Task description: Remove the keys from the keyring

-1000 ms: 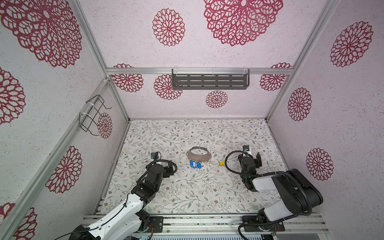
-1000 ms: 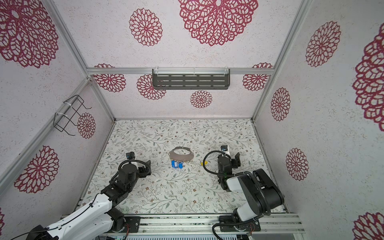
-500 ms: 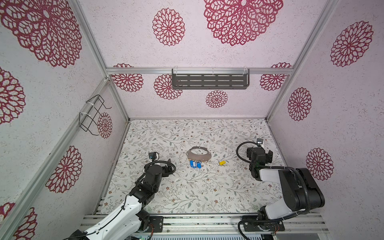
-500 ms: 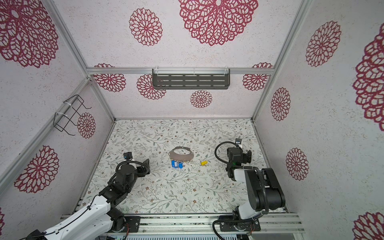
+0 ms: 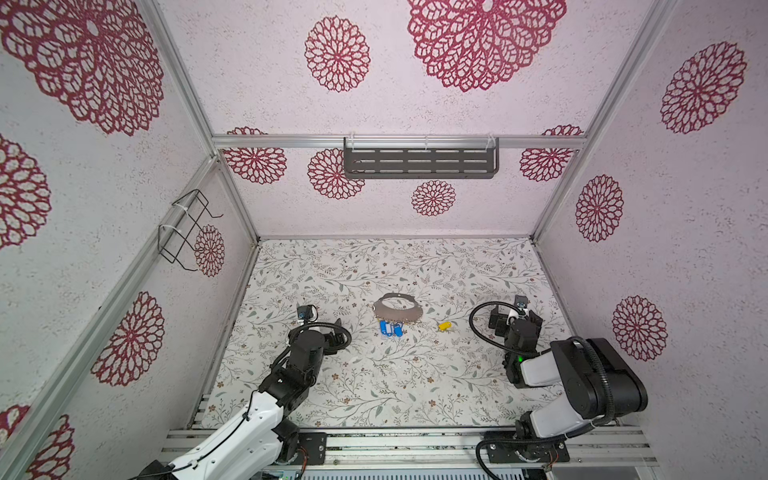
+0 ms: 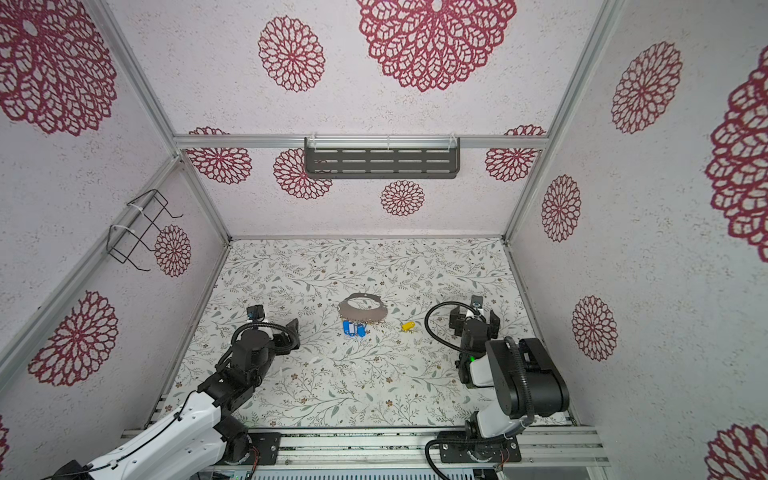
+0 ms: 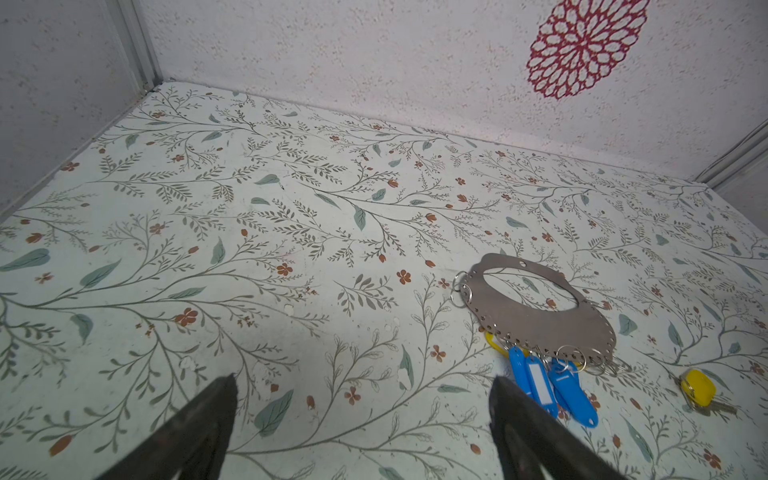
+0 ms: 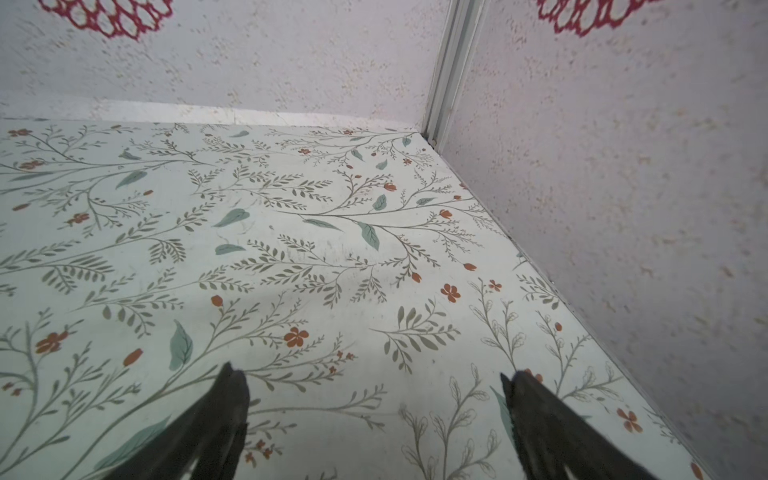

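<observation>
Two empty, wide-open pincers: left pincer point(image 7: 363, 379) near keyring point(image 5: 399, 316), right pincer point(image 8: 370, 372) now withdrawn from yellow key point(image 5: 444, 326).

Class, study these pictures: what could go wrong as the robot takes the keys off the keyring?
1. The blue keys lie bunched at the edge of the keyring; a pinch may catch two.
2. One yellow key is tucked half under the keyring and could be missed.
3. The left gripper and right gripper are both open, clear of it; pulling one-handed may drag the loose keyring.
</observation>
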Motion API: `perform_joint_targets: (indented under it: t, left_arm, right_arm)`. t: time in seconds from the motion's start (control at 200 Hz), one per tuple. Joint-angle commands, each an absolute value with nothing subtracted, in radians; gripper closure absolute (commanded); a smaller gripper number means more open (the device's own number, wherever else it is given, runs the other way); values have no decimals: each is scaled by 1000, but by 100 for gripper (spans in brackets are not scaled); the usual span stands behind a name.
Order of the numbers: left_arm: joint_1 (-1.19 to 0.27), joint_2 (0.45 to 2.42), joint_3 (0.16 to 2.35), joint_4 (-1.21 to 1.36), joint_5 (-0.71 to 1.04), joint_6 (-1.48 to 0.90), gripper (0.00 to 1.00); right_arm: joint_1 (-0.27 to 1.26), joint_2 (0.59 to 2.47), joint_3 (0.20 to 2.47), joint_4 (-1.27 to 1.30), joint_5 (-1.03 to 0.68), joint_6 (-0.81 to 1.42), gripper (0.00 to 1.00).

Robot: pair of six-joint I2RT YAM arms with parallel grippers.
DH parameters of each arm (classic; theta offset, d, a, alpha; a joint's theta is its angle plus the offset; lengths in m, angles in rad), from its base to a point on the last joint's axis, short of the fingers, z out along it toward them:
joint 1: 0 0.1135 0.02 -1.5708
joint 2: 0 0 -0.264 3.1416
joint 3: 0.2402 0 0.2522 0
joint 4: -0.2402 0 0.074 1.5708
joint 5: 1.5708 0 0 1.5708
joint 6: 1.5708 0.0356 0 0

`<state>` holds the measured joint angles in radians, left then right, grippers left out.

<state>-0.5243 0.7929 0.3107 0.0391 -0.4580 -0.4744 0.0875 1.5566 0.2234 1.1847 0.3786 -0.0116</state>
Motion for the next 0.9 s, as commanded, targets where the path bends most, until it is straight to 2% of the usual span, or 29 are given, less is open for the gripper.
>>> perform_joint_targets:
  t: [0.0, 0.165, 0.265, 0.425, 0.515, 0.616, 0.661, 0.776, 0.896]
  left_arm:
    - [-515, 774, 300, 52, -476, -481, 3]
    - [-516, 753, 311, 29, -491, -494, 3]
    - [-515, 726, 319, 38, -609, -482, 3]
    - [-516, 686, 404, 61, -761, -293, 3]
    - [-508, 697, 366, 279, -801, -74, 3]
    - [-443, 764, 222, 647, -732, 135, 3]
    - [-376, 812, 192, 720, -725, 108, 3]
    - [-237, 936, 176, 702, -644, -15, 3]
    - [-174, 1110, 118, 951, -606, -32, 3]
  right_arm:
    - [63, 1542, 249, 1221, 347, 33, 1]
    - [110, 1552, 194, 1349, 398, -18, 1]
    - [117, 1554, 186, 1366, 404, -24, 1]
    - [118, 1554, 186, 1367, 403, -25, 1]
    - [117, 1554, 185, 1366, 403, -25, 1]
    - [118, 1554, 186, 1364, 403, -23, 1]
    - [118, 1554, 186, 1364, 403, -22, 1]
    - [118, 1554, 186, 1363, 401, -22, 1]
    - [116, 1554, 188, 1362, 401, -23, 1]
